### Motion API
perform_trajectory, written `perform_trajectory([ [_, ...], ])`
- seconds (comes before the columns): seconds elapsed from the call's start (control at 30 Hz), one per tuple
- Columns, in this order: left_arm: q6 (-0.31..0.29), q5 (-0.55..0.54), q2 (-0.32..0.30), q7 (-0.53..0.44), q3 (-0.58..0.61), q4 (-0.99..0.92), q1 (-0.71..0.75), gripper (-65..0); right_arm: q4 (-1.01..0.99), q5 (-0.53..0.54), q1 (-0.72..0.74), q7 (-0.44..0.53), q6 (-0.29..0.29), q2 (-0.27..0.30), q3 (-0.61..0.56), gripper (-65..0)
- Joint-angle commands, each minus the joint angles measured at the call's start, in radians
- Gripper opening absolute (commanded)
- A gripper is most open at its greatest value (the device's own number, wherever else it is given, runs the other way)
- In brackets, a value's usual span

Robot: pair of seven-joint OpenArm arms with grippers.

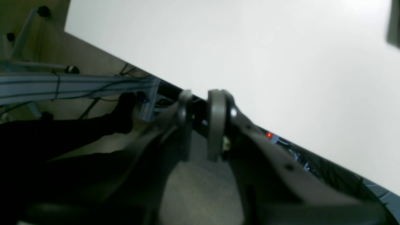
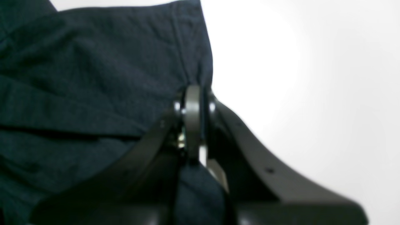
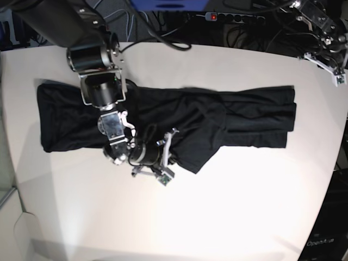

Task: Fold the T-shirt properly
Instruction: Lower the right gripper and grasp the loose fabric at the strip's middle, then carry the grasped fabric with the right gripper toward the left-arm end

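while the left gripper (image 1: 200,125) idles off the table (image 1: 250,47), its fingers nearly together on nothing, our right wrist view shows the right gripper (image 2: 195,122) pinched on the t-shirt (image 2: 93,93) hem. from the base view, we judge folding half done: one sleeve still sticks out, the flap at five o'clock; cables (image 3: 239,32) sit at twelve o'clock.

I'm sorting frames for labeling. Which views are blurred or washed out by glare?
Left wrist view: soft overall, the left tool blurred, the table bright. Right wrist view: the right tool is out of focus, the table blown out white beside the shirt. Base view: sharpest, with glare on the near table.
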Motion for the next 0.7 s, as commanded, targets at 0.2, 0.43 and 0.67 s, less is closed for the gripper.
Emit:
perform_trajectory([
  [0.2, 0.005, -0.007, -0.012, -0.011, 0.000, 0.015, 0.002, -56.9, 0.251, 0.015, -0.061, -0.077, -0.001, -0.054, -0.004, -65.0],
  [0.43, 0.005, -0.007, -0.012, -0.011, 0.000, 0.015, 0.002, -56.9, 0.484, 0.015, -0.161, -0.171, -0.001, -0.068, -0.117, -65.0],
  [0.67, 0.005, 0.054, -0.010, -0.015, 0.002, 0.014, -0.018, -56.9, 0.635, 0.017, -0.236, -0.229, -0.001, -0.071, -0.265, -65.0],
])
